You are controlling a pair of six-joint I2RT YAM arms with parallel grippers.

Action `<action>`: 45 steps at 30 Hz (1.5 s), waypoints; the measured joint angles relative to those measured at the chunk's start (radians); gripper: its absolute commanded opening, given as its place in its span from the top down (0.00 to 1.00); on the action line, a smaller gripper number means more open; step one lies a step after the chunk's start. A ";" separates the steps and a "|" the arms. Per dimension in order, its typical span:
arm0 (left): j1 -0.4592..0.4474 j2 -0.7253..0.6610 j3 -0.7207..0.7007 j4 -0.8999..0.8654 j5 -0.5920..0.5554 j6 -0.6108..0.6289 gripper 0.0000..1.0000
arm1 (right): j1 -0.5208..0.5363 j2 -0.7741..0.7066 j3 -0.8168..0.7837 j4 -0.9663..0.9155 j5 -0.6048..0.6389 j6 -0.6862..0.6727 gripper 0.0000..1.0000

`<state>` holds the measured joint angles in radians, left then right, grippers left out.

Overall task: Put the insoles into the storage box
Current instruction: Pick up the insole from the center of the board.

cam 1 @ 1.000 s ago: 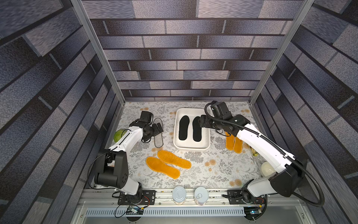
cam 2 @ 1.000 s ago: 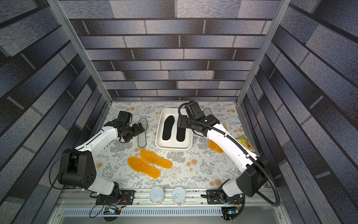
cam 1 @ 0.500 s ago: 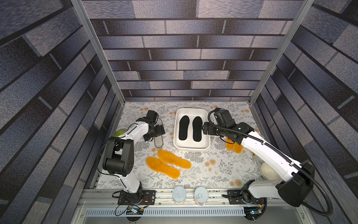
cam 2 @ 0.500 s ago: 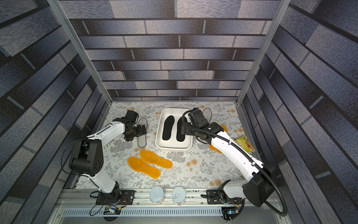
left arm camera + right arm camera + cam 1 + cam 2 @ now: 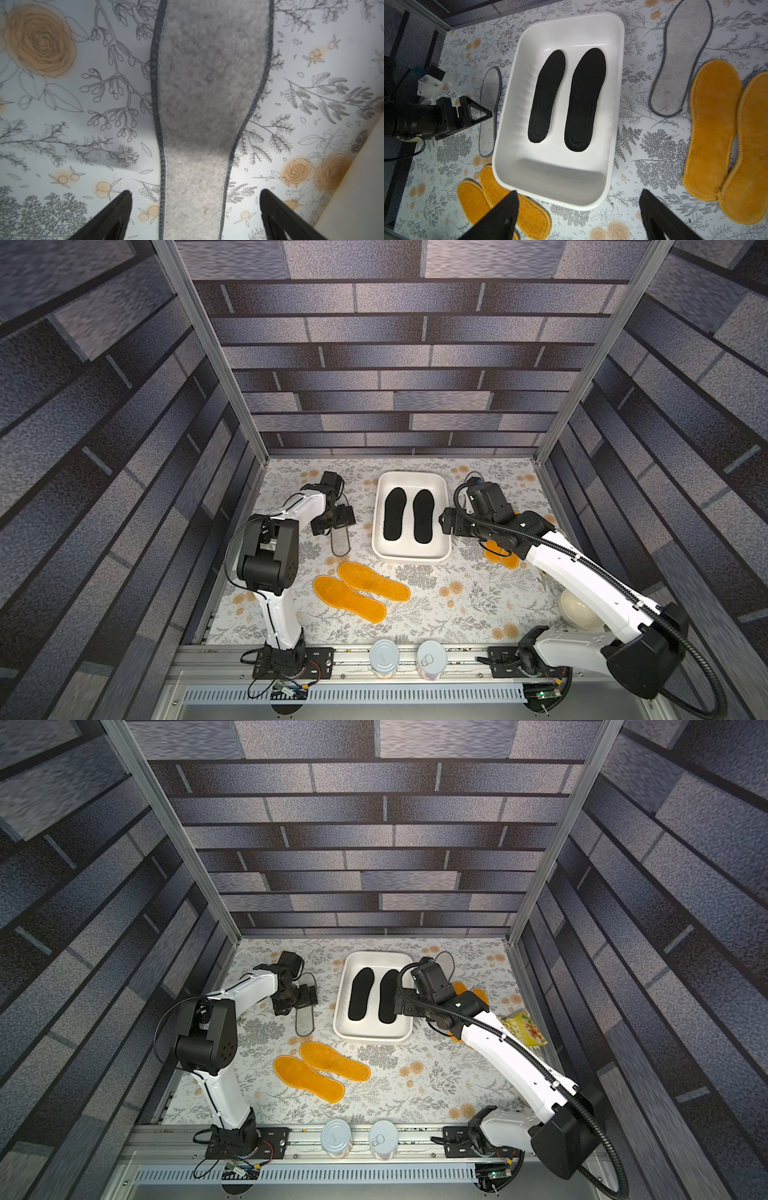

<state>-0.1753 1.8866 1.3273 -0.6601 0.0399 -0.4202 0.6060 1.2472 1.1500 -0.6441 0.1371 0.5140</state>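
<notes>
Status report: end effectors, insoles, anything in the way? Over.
Left end effector open, straddling a grey insole. Right end effector open, by the storage box. Two black insoles boxed; other grey insole and four orange insoles on the table. Nothing blocking.

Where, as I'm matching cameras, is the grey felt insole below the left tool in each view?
Top view: grey felt insole left of storage box.
Top view: insole likewise.
Left wrist: insole between the left tool's tips.
Right wrist: insole along box's long wall.
Shared landmark: storage box.
</notes>
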 measured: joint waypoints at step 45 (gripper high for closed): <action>-0.035 0.129 0.097 -0.055 -0.071 0.083 0.29 | -0.005 -0.008 -0.021 0.033 -0.004 0.005 0.08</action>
<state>-0.2100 2.0151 1.4242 -0.7147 -0.0307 -0.3370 0.6014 1.2392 1.1290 -0.6109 0.1329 0.5186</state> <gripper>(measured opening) 0.737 0.920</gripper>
